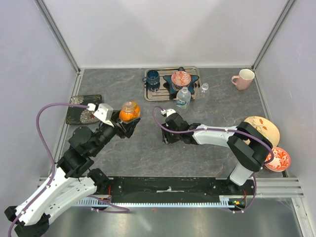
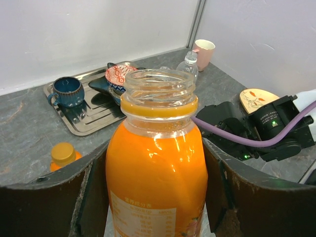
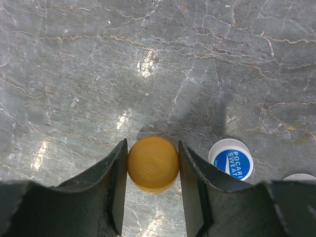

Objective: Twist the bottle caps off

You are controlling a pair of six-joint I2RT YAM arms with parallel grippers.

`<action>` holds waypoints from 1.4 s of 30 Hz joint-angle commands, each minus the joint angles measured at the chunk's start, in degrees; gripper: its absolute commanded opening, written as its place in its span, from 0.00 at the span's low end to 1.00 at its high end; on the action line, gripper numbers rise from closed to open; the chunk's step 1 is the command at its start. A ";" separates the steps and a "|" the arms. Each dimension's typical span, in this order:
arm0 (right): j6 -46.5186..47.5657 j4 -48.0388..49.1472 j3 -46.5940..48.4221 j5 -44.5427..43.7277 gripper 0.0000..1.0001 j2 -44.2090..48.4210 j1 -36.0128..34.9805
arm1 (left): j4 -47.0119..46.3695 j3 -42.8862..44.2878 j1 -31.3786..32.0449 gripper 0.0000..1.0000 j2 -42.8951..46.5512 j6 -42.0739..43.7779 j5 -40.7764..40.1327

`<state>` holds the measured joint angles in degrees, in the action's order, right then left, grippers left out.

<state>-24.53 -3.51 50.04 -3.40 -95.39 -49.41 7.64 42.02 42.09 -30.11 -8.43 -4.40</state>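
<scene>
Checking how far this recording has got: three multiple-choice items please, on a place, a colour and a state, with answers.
1. Where does the blue mug stand? A) on the metal tray B) on a shelf C) in a hand
2. What colour is the cap between the fingers of the right hand? A) blue B) white C) orange
3. The bottle in the left hand is: A) capped B) uncapped C) empty
Answers: 1 A, the top view shows it at the tray's left end; 2 C, the wrist view shows it orange; 3 B, its threaded neck is bare.
</scene>
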 commanded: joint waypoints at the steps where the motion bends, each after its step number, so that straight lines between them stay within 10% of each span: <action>1: -0.95 1.40 1.90 -0.29 0.18 -1.46 -0.60 | -1.75 -0.27 -0.16 0.05 -0.30 1.48 -0.60; 15: -2.89 2.72 1.46 0.41 0.70 4.95 -0.95 | -2.28 -1.06 -0.16 0.05 -0.39 0.87 0.01; 25: -2.45 -11.94 16.30 -14.87 0.77 20.50 -0.95 | -2.45 -0.18 -0.16 0.06 -1.53 1.13 2.81; 35: -0.95 -12.84 24.31 3.20 0.86 32.46 -0.78 | -7.11 4.73 -0.07 0.08 -16.55 1.83 47.57; 42: -1.13 -16.08 25.54 11.92 0.87 34.75 -0.87 | -9.92 8.34 -0.07 0.13 -24.91 1.31 55.21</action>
<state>-25.71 -16.40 73.82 2.83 -61.84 -50.15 2.83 45.74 42.09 -53.56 -8.23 40.64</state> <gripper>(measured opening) 0.866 0.698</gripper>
